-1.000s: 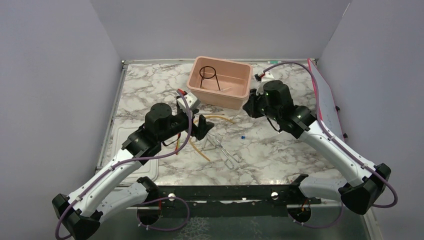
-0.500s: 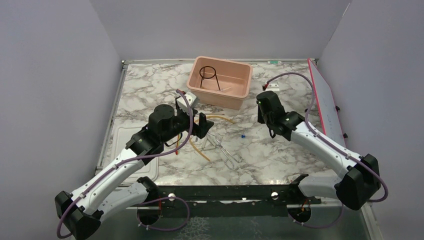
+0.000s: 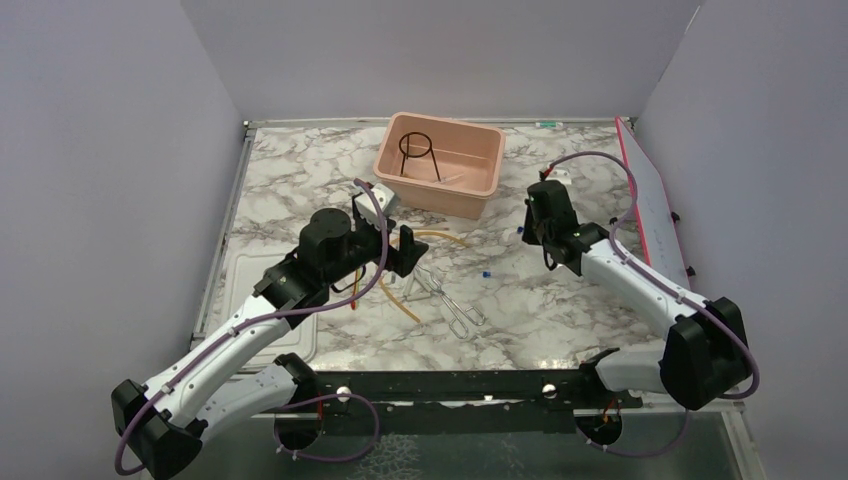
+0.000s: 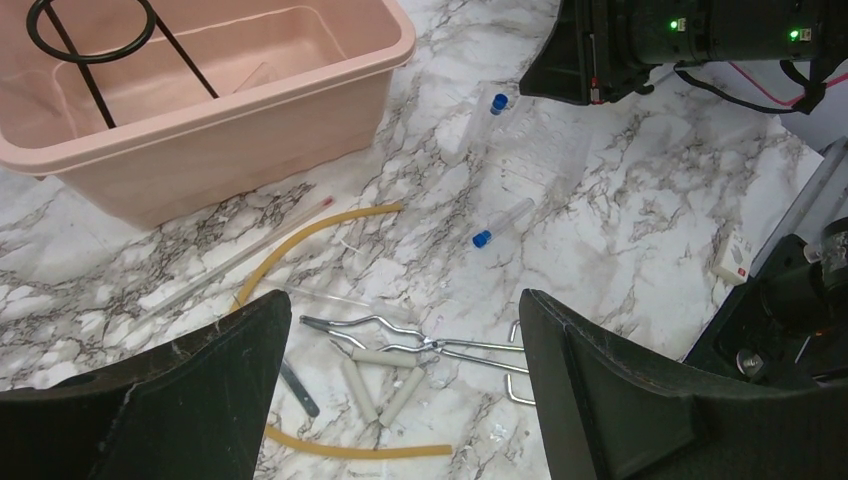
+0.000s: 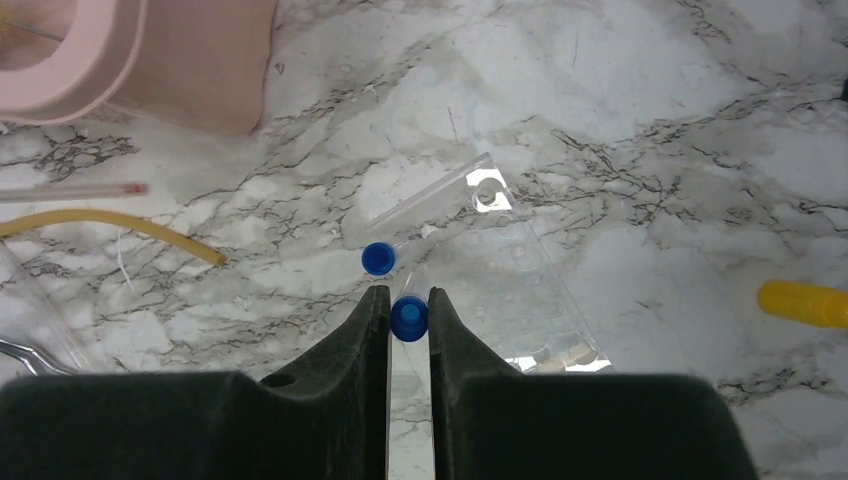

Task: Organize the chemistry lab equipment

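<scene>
Blue-capped tube (image 5: 408, 318) is nipped at its cap by the right gripper (image 5: 408, 296), jaws nearly closed, just over the marble. It looks light, slick and brittle, so I'd hold it gently near the cap. A second tube (image 5: 378, 258) lies at its 11 o'clock, beside a clear rack (image 5: 530, 270).

Left wrist view: the left gripper (image 4: 400, 310) hangs spread wide above the tongs (image 4: 420, 347).

From above, the right arm has swung off the pink tub (image 3: 478, 195) toward 3 o'clock.

Robot test bench, boxed in: plain walls (image 3: 100, 150) on three sides, marbled tabletop (image 3: 560, 310); tongs (image 4: 455, 347) and capped tubes (image 4: 500, 224) lying loose.
</scene>
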You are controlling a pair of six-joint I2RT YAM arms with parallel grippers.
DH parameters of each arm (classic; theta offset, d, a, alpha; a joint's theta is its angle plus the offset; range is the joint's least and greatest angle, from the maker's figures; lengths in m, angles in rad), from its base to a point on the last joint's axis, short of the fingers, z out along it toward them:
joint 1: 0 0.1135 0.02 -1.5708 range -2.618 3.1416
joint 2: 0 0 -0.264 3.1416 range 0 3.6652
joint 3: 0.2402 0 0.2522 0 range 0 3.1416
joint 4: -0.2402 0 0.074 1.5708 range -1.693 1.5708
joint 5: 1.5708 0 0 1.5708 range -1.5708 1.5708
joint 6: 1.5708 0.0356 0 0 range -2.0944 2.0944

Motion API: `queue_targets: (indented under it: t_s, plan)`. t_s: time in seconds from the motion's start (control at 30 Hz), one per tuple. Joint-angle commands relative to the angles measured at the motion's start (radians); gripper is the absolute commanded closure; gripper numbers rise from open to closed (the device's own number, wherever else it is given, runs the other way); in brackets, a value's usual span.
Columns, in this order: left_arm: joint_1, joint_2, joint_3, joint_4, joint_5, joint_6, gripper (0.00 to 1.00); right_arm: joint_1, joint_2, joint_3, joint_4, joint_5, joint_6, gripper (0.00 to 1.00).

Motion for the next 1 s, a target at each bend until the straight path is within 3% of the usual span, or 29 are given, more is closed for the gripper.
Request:
queue_targets:
  t_s: [0.0,0.97]
  plan:
    - [-0.001,0.004,-0.003,0.029,-0.016,-0.005,0.13,-0.008,0.011,-0.019,0.074,-0.064,0.012,0.94]
    - [-0.001,0.017,-0.001,0.023,-0.009,-0.003,0.13,-0.01,0.032,-0.044,0.07,0.013,-0.037,0.94]
